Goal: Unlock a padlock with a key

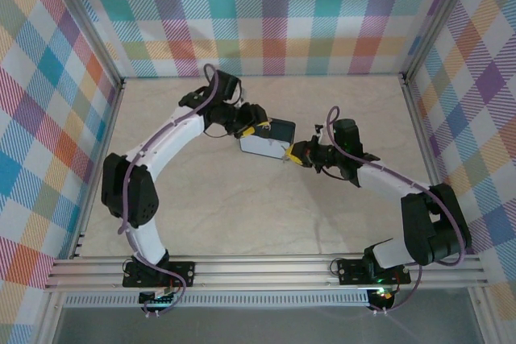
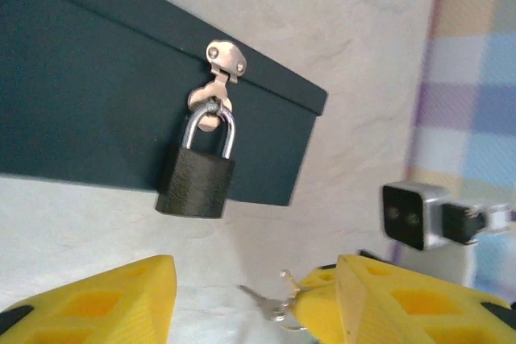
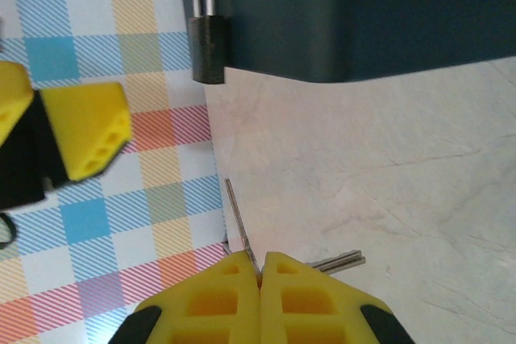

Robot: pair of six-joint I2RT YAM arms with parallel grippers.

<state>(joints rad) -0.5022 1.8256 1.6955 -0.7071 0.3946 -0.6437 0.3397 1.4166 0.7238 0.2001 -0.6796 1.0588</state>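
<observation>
The padlock, a dark body with a silver shackle, hangs from the hasp on the front wall of the dark-blue box. The box sits mid-worktop between the two arms. The shackle runs through the hasp loop and looks seated in the body, so the lock appears not yet opened. The right claw is clenched on a key, pinching it near the head so the blade juts out free ahead of the fingertips. A second key splays off to the side, probably on the same ring. That grip leaves the blade exposed for insertion, though it points past the padlock rather than at it, and the keyhole is not visible. The left claw is released, its yellow fingers spread wide with nothing between them. It faces the lock body from just short of it, likely placed to steady the loose padlock so it cannot swing away from the key. The next move calls for lining the blade up with the underside of the lock.
</observation>
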